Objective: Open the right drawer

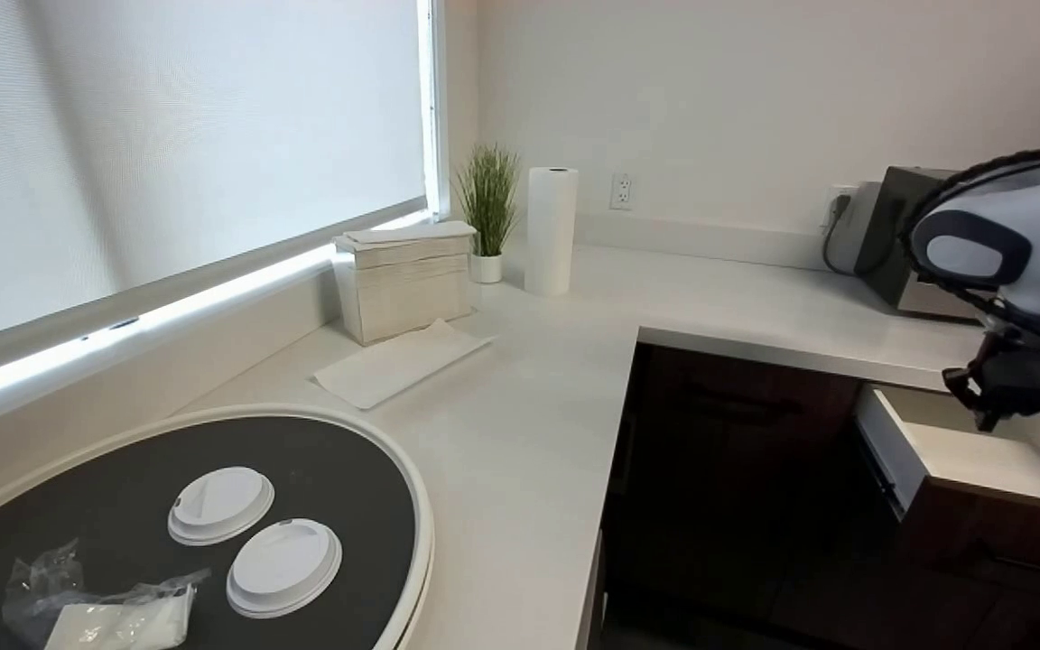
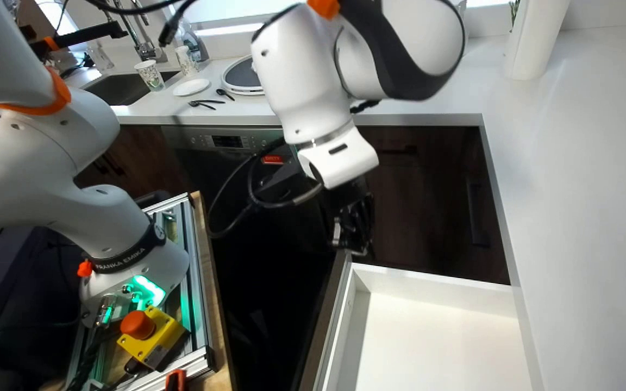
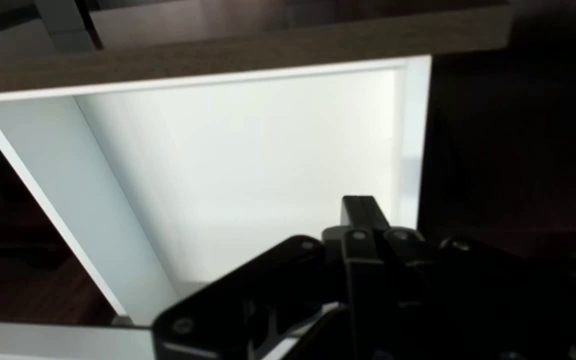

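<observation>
The right drawer stands pulled out in both exterior views, with a dark brown wood front [image 1: 1007,528] and a pale whitish inner box [image 2: 443,342]. Its bare inside also fills the middle of the wrist view [image 3: 248,160]. My gripper [image 3: 360,200] is shut, its fingertips together with nothing between them. In the wrist view it shows over the inner box near one side wall. In an exterior view the gripper [image 2: 354,239] is close to the front corner of the drawer; I cannot tell whether it touches. In an exterior view the gripper [image 1: 976,402] is just below counter height.
A white counter [image 1: 502,469] with a sharp inner corner runs around the drawer. Dark brown cabinet fronts with handles [image 2: 427,206] stand beside it. A dishwasher [image 2: 226,141] stands further along. A microwave [image 1: 904,217] sits on the counter. A loose cable [image 2: 220,217] hangs by the wrist.
</observation>
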